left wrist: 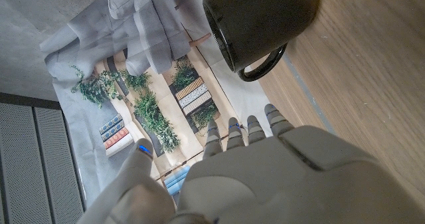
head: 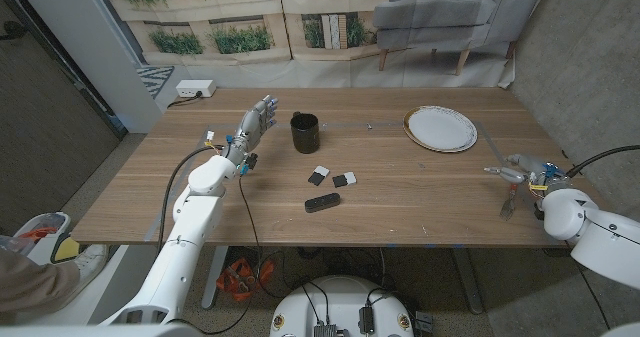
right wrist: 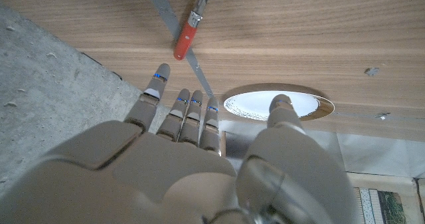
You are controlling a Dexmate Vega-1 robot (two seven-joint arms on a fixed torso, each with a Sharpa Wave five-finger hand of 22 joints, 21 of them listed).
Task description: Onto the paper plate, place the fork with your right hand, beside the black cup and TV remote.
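The wooden tabletop (head: 400, 192) carried the paper plate (head: 440, 128) and black cup (head: 305, 133). My right hand (head: 522, 169) hovered empty, fingers spread, near the fork (head: 509, 203). My left hand (head: 254, 123) held nothing

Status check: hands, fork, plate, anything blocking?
Right hand open at the table's right edge, over the fork. Left hand open beside the black cup. Paper plate bare. Nothing between fork and plate.

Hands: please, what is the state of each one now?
Left hand: open, holding nothing, beside the black cup.
Right hand: open, holding nothing; the fork lies on the table.
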